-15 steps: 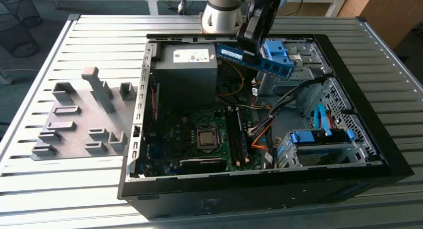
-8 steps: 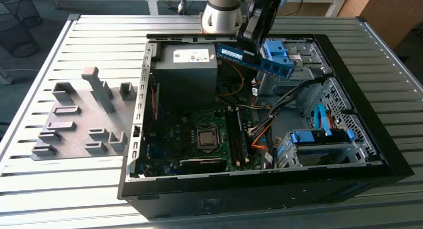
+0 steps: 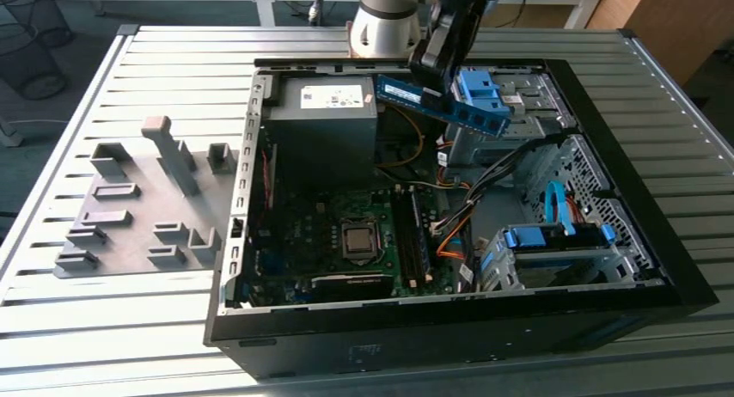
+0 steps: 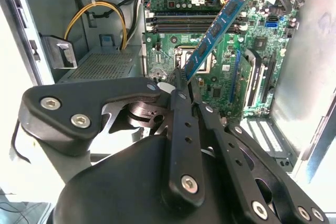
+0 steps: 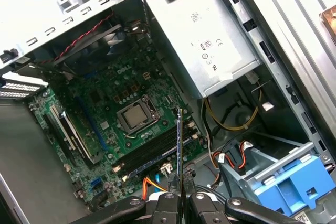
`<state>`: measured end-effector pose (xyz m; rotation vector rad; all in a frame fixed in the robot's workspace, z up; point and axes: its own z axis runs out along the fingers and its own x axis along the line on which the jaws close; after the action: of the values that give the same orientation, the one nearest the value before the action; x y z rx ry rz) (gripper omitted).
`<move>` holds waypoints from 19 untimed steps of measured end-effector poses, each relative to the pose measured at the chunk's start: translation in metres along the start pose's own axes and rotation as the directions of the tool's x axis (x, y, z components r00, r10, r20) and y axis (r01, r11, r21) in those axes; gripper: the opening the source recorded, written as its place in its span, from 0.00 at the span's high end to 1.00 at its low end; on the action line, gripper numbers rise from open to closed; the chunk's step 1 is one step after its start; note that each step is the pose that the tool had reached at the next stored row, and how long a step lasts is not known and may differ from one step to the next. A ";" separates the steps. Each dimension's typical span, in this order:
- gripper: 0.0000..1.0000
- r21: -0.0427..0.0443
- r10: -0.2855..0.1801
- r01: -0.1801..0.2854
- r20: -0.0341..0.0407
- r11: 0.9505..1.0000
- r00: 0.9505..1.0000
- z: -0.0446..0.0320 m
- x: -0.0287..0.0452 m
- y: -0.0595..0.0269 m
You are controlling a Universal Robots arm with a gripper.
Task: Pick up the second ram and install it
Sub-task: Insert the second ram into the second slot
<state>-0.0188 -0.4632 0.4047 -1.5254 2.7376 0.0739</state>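
Note:
My gripper (image 3: pixel 431 77) hangs over the open computer case (image 3: pixel 247 156), shut on the second ram (image 3: pixel 443 105), a thin blue-green stick with black chips. In the exterior view the stick slants in the air above the power supply's edge and the drive cage. In the second wrist view the ram (image 4: pixel 218 30) juts out from the closed fingertips (image 4: pixel 179 77) over the motherboard (image 4: pixel 231 77). The first wrist view shows the ram (image 5: pixel 179 140) edge-on, above the dark memory slots (image 5: pixel 157 150) beside the processor socket (image 5: pixel 137 116).
A grey slotted holder tray (image 3: pixel 126 234) lies on the slatted table at the exterior view's left. Inside the case are the grey power supply (image 3: pixel 321 113), blue drive-bay clips (image 3: pixel 484 89) and loose cables (image 3: pixel 459 216) near the slots. Case walls ring the motherboard.

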 end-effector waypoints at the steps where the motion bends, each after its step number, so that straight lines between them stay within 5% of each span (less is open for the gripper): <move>1: 0.86 0.000 0.001 -0.001 0.000 1.000 1.000 0.0000 0.0000 0.0000; 19: 0.86 0.001 0.029 -0.029 0.001 1.000 1.000 0.0001 0.0000 0.0000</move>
<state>-0.0187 -0.4631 0.4047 -1.4849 2.7590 0.0737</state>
